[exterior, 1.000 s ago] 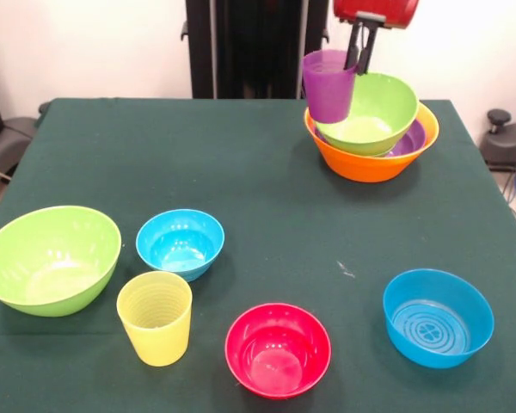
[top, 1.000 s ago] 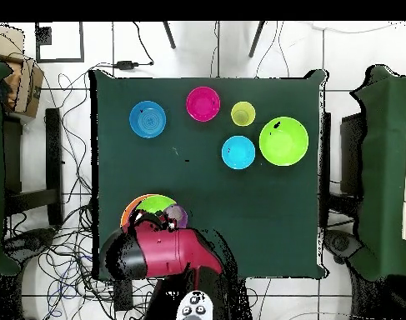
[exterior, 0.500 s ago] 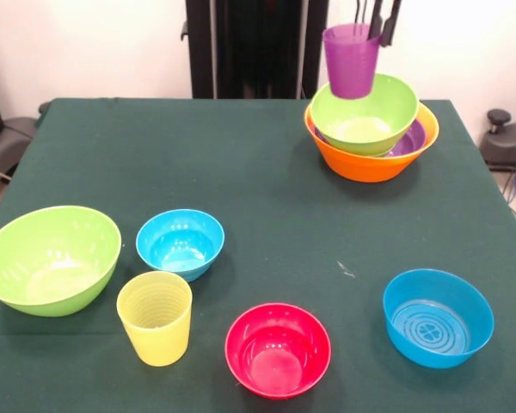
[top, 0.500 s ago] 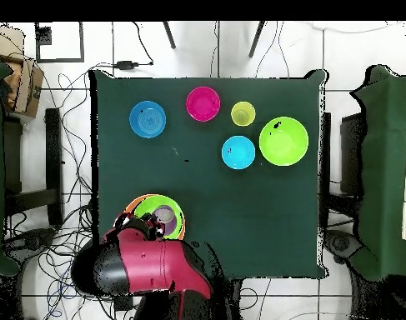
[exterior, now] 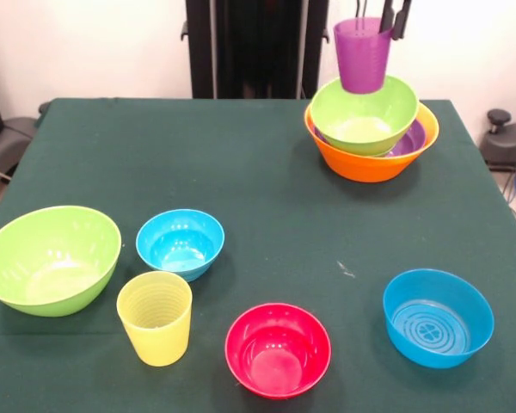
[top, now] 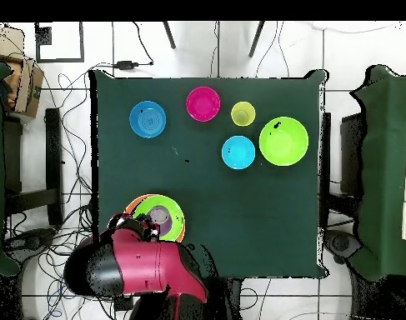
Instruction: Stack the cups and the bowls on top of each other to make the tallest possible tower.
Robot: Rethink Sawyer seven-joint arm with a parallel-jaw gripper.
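Note:
My gripper point(exterior: 394, 19) comes down at the top edge, shut on the wall of the translucent purple cup point(exterior: 362, 53). It holds the cup upright over the tower, with the cup's bottom at about the rim of the top bowl. The tower is a lime green bowl point(exterior: 361, 120) nested in a shallow purple bowl point(exterior: 415, 138) inside the large orange bowl point(exterior: 370, 163). In the overhead view the purple cup point(top: 161, 218) sits over the tower's green bowl point(top: 174, 208), with the red arm point(top: 139, 268) just below it.
On the green table point(exterior: 267, 172) stand a large lime green bowl point(exterior: 50, 258), a small blue bowl point(exterior: 180, 243), the ribbed yellow cup point(exterior: 155, 317), a pink-red bowl point(exterior: 278, 348) and a blue bowl point(exterior: 437, 317). The tower stands near the table's far right corner.
The gripper has lifted the purple cup from the tower's left side and carried it up and right, over the green bowl.

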